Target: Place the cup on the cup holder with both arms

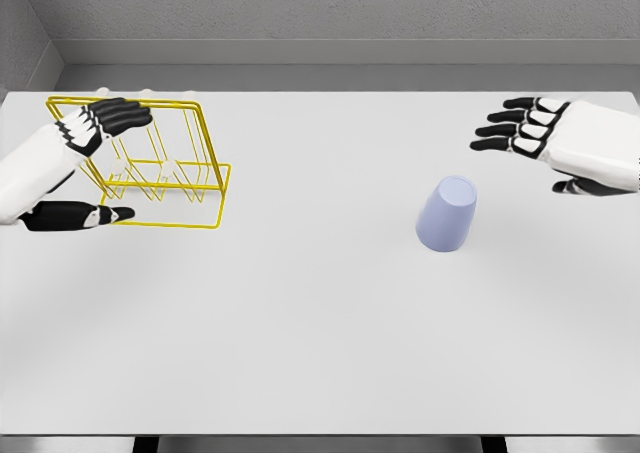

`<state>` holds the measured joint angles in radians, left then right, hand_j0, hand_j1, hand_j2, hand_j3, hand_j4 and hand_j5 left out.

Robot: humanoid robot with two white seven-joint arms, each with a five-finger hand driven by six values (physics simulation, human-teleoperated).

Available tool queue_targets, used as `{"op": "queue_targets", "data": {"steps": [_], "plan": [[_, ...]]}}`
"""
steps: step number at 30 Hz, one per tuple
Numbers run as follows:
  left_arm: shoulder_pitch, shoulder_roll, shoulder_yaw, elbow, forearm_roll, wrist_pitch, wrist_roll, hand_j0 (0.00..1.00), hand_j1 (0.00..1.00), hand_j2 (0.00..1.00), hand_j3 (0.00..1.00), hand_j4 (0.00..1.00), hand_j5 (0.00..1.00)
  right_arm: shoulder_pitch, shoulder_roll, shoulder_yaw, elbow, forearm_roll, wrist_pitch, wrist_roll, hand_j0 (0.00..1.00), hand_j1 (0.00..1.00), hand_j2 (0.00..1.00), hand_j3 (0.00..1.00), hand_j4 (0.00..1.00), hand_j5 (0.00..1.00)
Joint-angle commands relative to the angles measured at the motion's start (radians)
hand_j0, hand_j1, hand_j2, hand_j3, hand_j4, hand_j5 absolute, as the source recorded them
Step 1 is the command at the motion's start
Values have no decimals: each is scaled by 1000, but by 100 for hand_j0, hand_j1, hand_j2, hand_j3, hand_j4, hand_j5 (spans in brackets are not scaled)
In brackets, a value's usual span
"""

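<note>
Beside cup (447, 214), right hand (560, 143) open-palmed

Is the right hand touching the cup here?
Apart. The head view shows bare table between the right hand and the cup, which stands alone below it.

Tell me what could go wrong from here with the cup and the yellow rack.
The cup stands alone, mouth down and untouched; the open right hand could tip or push it away on approach. The left hand sits at the wire cup holder without a clear grip, so the light frame might slide or tilt.
</note>
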<state>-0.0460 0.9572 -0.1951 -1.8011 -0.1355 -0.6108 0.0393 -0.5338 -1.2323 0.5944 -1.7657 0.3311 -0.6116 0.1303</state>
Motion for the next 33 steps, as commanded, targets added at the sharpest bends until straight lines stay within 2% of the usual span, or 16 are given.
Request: {"op": "queue_targets", "data": {"steps": [1, 5, 6, 8, 9, 10, 11, 13, 17, 21, 23, 24, 33], "plan": [[2, -8, 0, 0, 5, 0, 1, 100, 100, 100, 100, 100, 100, -2, 8, 27, -1, -6, 1, 0, 100, 100, 100, 100, 100, 100], [5, -8, 2, 0, 7, 0, 1, 100, 100, 100, 100, 100, 100, -3, 2, 22, 2, -14, 1, -12, 100, 100, 100, 100, 100, 100], [9, -8, 0, 0, 5, 0, 1, 100, 100, 100, 100, 100, 100, -26, 0, 22, 2, -14, 1, -11, 100, 100, 100, 100, 100, 100], [9, -8, 0, 0, 7, 0, 1, 100, 100, 100, 100, 100, 100, -57, 10, 22, 6, -6, 1, 47, 100, 100, 100, 100, 100, 100], [9, -8, 0, 0, 8, 0, 2, 100, 100, 100, 100, 100, 100, -100, 17, 13, 25, -11, 1, 179, 100, 100, 100, 100, 100, 100], [9, -8, -3, 0, 11, 0, 5, 100, 100, 100, 100, 100, 100, -135, 99, 13, 29, -33, 1, 383, 100, 100, 100, 100, 100, 100], [11, -8, -7, 0, 20, 0, 8, 100, 100, 100, 100, 100, 100, -161, 146, 22, 51, -76, 1, 481, 100, 100, 100, 100, 100, 100], [8, -6, -47, 0, 109, 0, 7, 100, 100, 100, 100, 100, 100, -202, 181, 22, 52, -73, 1, 481, 100, 100, 100, 100, 100, 100], [-2, 2, -110, 0, 166, 0, 7, 100, 100, 100, 100, 100, 100, -241, 212, 25, 52, -57, 1, 481, 100, 100, 100, 100, 100, 100], [-3, 3, -176, 0, 172, 0, 7, 100, 100, 100, 100, 100, 100, -248, 297, 87, 81, 31, 1, 481, 100, 100, 100, 100, 100, 100], [-3, 5, -201, 0, 172, 0, 7, 100, 100, 100, 100, 100, 100, -294, 338, 160, 153, 54, 1, 481, 100, 100, 100, 100, 100, 100], [-3, 3, -208, 0, 172, 0, 7, 100, 100, 100, 100, 100, 100, -301, 347, 168, 178, 66, 1, 481, 100, 100, 100, 100, 100, 100], [-6, -6, -296, 6, 172, 0, 4, 100, 100, 100, 100, 100, 100, -304, 343, 208, 178, 131, 1, 481, 100, 100, 100, 100, 100, 100]]}}
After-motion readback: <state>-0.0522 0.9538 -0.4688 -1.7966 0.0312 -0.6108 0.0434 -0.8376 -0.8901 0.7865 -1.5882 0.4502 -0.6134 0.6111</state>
